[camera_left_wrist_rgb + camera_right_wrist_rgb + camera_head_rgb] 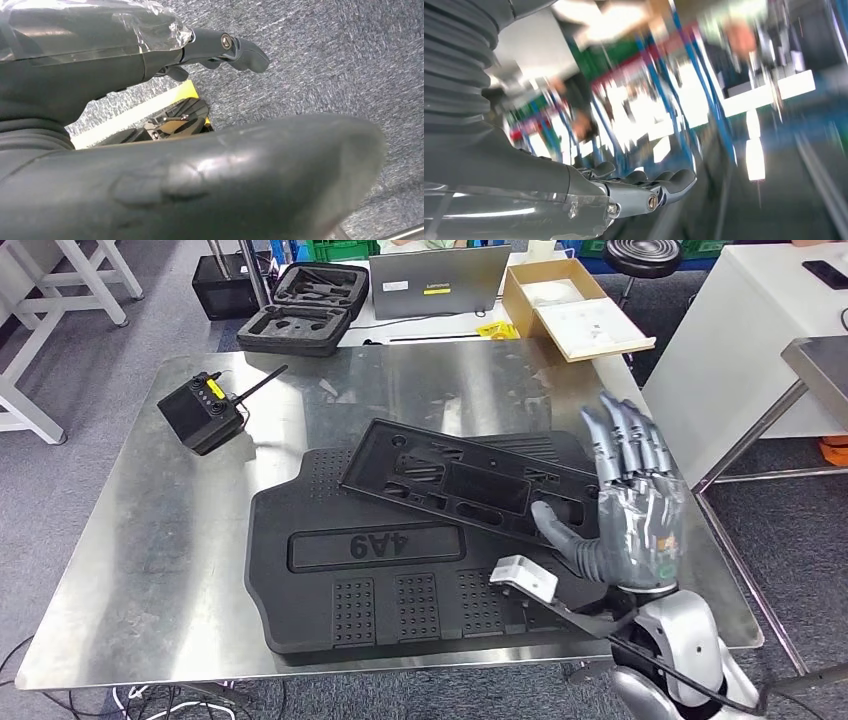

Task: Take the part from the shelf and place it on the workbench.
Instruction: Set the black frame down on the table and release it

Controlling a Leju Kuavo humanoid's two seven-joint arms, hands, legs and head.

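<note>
On the steel workbench [150,570] lies a large black moulded part [360,580] marked 4A9. A flat black frame part [470,480] with several cut-outs rests across its far half, slightly askew. My right hand [640,505] stands upright at the frame's right end, fingers straight and spread, holding nothing; its thumb lies at the frame's near right edge. In the blurred right wrist view the right hand [574,195] has straight fingers with nothing in them. My left hand [100,75] hangs over grey carpet, fingers straight and empty.
A small black box with an antenna [205,412] sits at the bench's far left. Beyond the bench are an open foam case [305,305], a laptop [438,282] and a cardboard box [575,310]. A white table [740,330] stands to the right.
</note>
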